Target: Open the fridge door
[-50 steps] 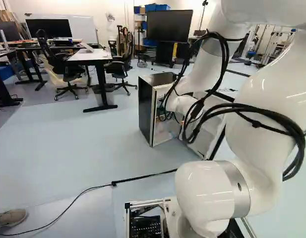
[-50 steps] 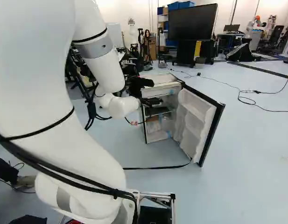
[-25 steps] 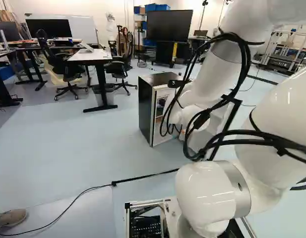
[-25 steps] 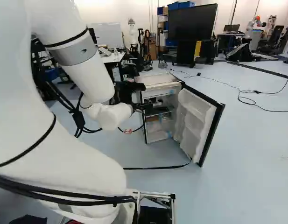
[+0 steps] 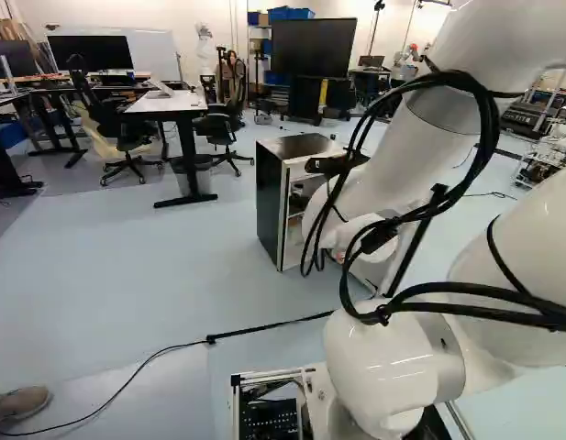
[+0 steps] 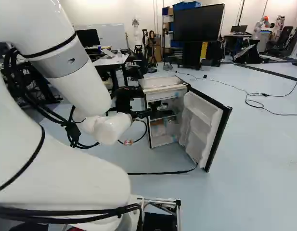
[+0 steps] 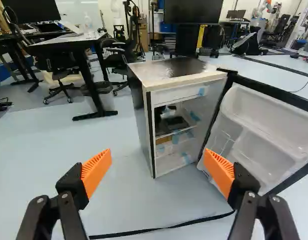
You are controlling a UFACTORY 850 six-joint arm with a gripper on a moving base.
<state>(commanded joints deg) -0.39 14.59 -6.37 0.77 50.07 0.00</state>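
In the right base view my gripper (image 6: 142,114) is beside the fridge's front, at the side away from the door. The small fridge (image 6: 162,82) stands on the floor with its door (image 6: 205,126) swung wide, white shelved inner side showing. Seen from the wrist, both orange-padded fingers of the gripper (image 7: 157,156) are spread apart with nothing between them. Ahead of them are the fridge's cabinet (image 7: 144,125) and its shelves; the door (image 7: 271,132) spreads out behind and beyond one finger. In the left base view the arm covers most of the door.
A dark strap or cable (image 7: 193,221) runs along the floor below the fridge. Behind the fridge are a desk (image 5: 177,103), office chairs (image 5: 229,124) and a large screen on a stand (image 5: 312,48). Another robot (image 6: 264,23) stands far back.
My arm has swung down and away from the door, bringing the gripper lower and to the left in the right base view. The fridge, its door and the base have not visibly moved.
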